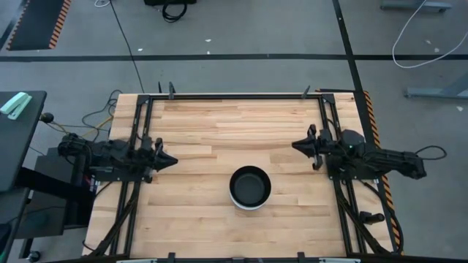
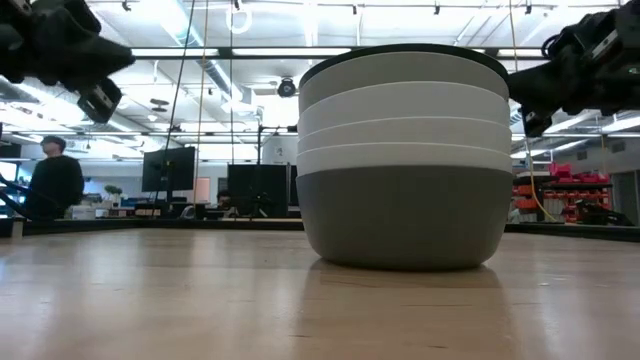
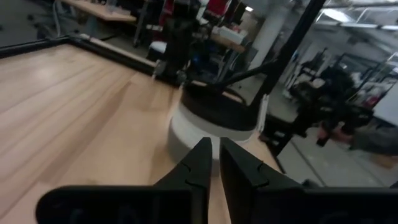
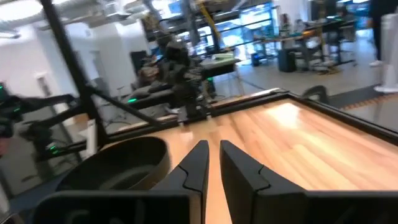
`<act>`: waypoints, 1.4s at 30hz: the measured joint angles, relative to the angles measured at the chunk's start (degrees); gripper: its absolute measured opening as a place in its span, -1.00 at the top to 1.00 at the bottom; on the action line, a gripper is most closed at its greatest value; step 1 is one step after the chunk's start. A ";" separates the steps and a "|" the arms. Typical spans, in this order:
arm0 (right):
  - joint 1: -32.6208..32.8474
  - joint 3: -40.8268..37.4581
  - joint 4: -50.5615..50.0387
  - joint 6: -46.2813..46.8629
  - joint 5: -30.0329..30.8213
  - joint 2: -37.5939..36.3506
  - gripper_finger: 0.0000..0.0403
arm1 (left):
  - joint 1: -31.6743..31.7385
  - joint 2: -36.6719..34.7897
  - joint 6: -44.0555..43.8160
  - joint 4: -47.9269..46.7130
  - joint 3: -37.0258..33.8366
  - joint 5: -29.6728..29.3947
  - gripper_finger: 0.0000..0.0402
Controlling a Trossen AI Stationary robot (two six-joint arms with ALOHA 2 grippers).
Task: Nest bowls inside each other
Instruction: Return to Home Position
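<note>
The bowls (image 1: 250, 187) stand nested in one stack near the middle of the table, toward its near edge. In the low view the stack (image 2: 405, 160) rests on a dark grey bowl, with white rims above it and a black rim on top. From above, the top bowl's inside is black. My left gripper (image 1: 172, 161) hangs shut over the table's left side, pointing at the stack (image 3: 214, 118) from a distance. My right gripper (image 1: 296, 145) is shut over the right side, also apart from the stack (image 4: 118, 165). Neither touches anything.
Bare wooden table top (image 1: 219, 124) lies all around the stack. Black frame rails (image 1: 234, 96) run along the far edge and both sides. A person (image 2: 52, 185) stands in the room beyond the table, and cables lie on the floor.
</note>
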 joint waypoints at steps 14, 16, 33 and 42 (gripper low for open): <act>-5.55 0.02 -0.90 4.61 3.48 0.00 0.76 | 0.00 0.02 2.50 6.79 0.00 4.34 0.86; -5.82 0.02 -0.89 4.61 3.47 0.00 0.76 | 0.00 0.02 4.25 9.57 0.01 5.02 0.85; -5.85 0.02 -0.85 4.63 3.48 0.00 0.76 | 0.00 0.09 7.83 17.99 -0.04 5.29 0.85; -5.85 0.04 -0.82 5.69 3.48 -0.01 0.76 | -0.03 0.27 8.20 30.45 -7.29 7.37 0.82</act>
